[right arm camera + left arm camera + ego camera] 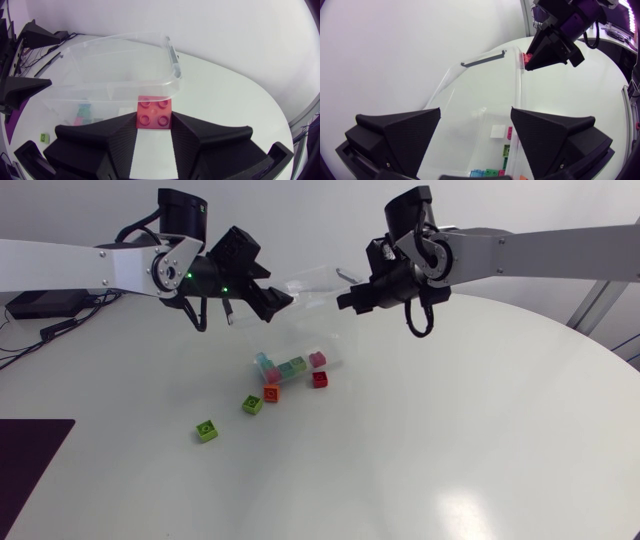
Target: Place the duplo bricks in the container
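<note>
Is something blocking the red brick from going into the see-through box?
No, nothing visible is in the way. The right tool holds the red brick close by the clear container's rim, and nothing sits between them.

Container [315, 282] tilted btwn L gripper [278, 302] & R gripper [348, 302], low end on tabletop [450, 430], several bricks [290, 366] inside. R gripper holds brick [155, 112] at upper rim. Four loose bricks [271, 392] in front, trailing left.

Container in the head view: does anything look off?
Yes: the container looks tipped up on one end, not flat on the table, and several bricks lie loose beside its low end.
</note>
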Robot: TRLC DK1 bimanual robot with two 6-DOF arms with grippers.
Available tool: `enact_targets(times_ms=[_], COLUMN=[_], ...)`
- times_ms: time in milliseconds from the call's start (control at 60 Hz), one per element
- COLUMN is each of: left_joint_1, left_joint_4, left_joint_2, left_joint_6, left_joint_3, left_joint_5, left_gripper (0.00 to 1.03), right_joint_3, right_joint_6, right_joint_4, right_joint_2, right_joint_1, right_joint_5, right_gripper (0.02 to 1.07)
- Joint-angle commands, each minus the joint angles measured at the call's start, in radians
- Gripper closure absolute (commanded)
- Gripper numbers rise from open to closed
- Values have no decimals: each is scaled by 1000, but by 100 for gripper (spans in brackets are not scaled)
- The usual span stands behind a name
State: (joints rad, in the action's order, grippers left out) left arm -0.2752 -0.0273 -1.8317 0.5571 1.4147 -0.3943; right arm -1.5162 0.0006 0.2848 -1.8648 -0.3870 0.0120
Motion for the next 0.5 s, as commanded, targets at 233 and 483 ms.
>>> enact_targets(times_ms=[233, 483], left_joint_1=[10, 24], left_joint_4=[4, 20], left_joint_2=[15, 65], left_joint_6=[-19, -19], left_joint_3=[-10, -49], left_joint_5=[5, 6], left_gripper=[5, 5], right_joint_3=[33, 105], right_joint_6=[29, 29], right_joint_4=[-9, -12], right_joint_2=[16, 15], right_joint_1=[-15, -10], right_joint_5=[9, 8], right_gripper=[84, 84])
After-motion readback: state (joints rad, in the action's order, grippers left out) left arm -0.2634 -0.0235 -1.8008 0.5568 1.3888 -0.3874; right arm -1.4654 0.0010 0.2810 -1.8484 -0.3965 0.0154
